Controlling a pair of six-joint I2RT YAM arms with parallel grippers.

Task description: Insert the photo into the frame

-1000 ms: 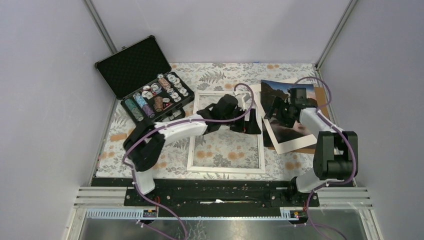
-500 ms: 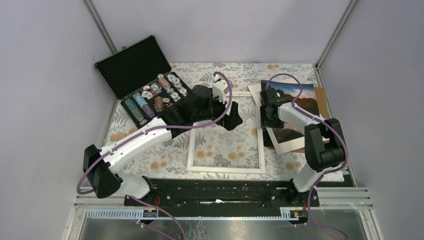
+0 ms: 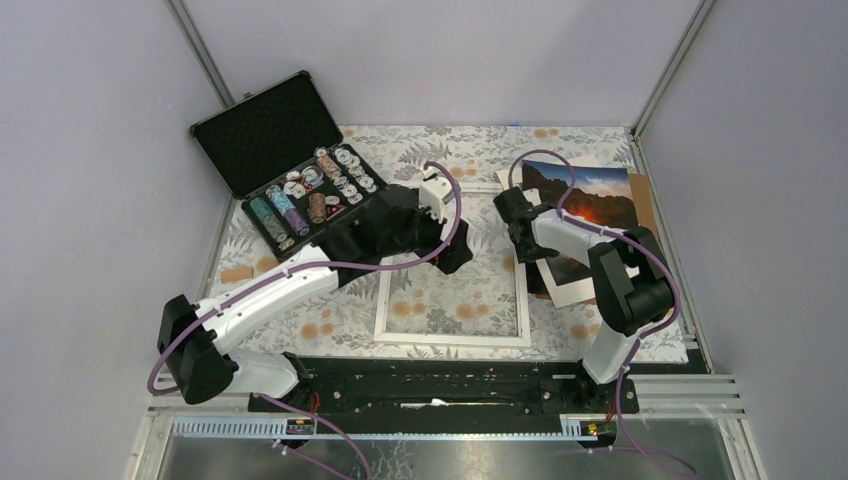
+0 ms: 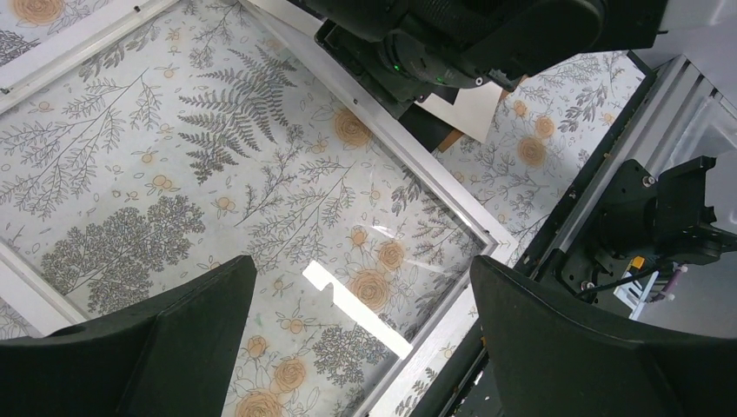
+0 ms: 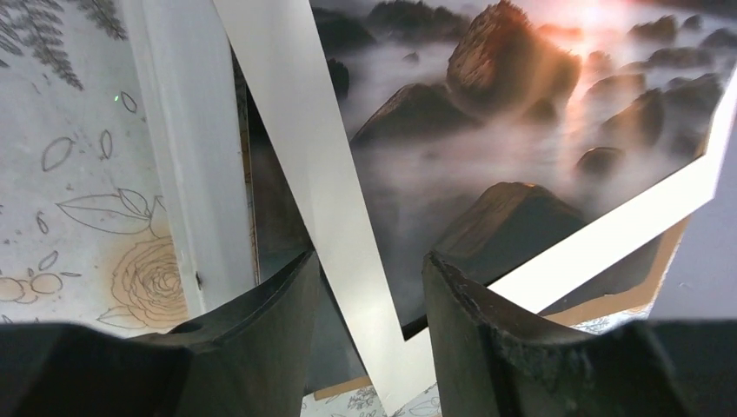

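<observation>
While the frame (image 3: pixel 452 339) lies flat on the surface (image 3: pixel 440 140), long axis running away from the arms, the left hand (image 3: pixel 452 247) hovers above it, spread wide and empty. Just beyond its right rail, the right hand (image 5: pixel 365 269) straddles the white left border of the photo (image 3: pixel 600 195), half-closed, grip unclear; the photo lies askew to the right, likely needing a leftward carry.

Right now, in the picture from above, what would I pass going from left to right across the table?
chip case → frame → photo
</observation>
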